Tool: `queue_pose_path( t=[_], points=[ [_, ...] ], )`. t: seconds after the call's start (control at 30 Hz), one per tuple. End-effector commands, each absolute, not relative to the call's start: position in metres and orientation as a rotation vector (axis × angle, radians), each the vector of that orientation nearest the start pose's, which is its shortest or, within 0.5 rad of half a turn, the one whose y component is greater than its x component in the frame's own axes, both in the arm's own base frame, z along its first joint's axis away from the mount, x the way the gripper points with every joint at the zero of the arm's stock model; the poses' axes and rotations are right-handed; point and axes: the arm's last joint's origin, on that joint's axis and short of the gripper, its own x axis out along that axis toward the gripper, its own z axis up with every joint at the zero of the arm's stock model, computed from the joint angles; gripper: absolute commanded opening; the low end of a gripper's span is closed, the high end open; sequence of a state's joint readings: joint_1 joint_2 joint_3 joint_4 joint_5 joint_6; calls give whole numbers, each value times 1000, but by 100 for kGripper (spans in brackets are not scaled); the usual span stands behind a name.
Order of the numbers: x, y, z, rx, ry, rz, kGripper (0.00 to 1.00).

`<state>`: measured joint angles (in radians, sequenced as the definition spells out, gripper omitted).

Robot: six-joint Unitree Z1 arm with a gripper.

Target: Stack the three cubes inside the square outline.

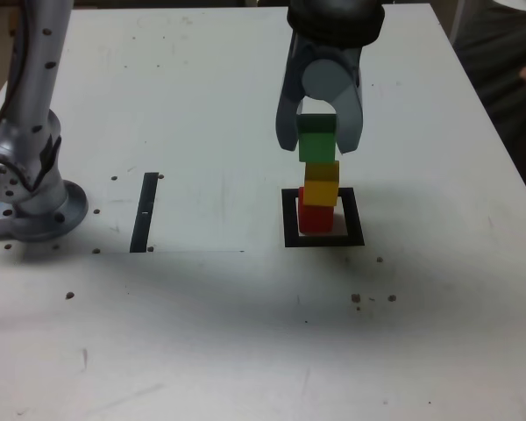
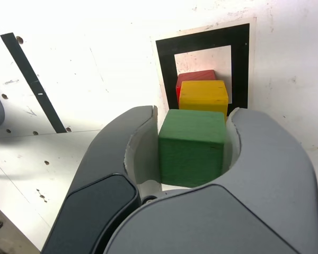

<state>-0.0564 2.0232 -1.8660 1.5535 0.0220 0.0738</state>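
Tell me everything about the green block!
The green cube is a plain, solid-coloured block with a matte, slightly grainy face, like painted wood. The gripper is shut on it, one jaw against each side. It hangs level right above the yellow cube; whether they touch is unclear.

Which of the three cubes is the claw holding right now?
The green cube, clamped between the claw's jaws just above the stack. The yellow cube sits free on the red cube, inside the square outline.

The arm (image 1: 26, 132) reaches over, its tool (image 1: 319, 140) pointing down, jaws clamped.
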Motion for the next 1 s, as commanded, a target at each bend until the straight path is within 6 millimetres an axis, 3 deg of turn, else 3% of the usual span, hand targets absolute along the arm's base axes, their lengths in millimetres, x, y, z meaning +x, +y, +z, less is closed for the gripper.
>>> queue_pose_path(
  t=[0.0, 0.43, 0.5, 0.67, 0.73, 0.97],
  points=[
    [363, -20, 318, 121, 1718, -90, 32],
    [371, -21, 308, 123, 1735, -95, 34],
    [372, -21, 307, 123, 1736, -99, 45],
    [375, -21, 302, 128, 1731, -118, 93],
    [375, -21, 302, 129, 1731, -120, 99],
    [372, -21, 304, 130, 1726, -119, 100]
  ],
)
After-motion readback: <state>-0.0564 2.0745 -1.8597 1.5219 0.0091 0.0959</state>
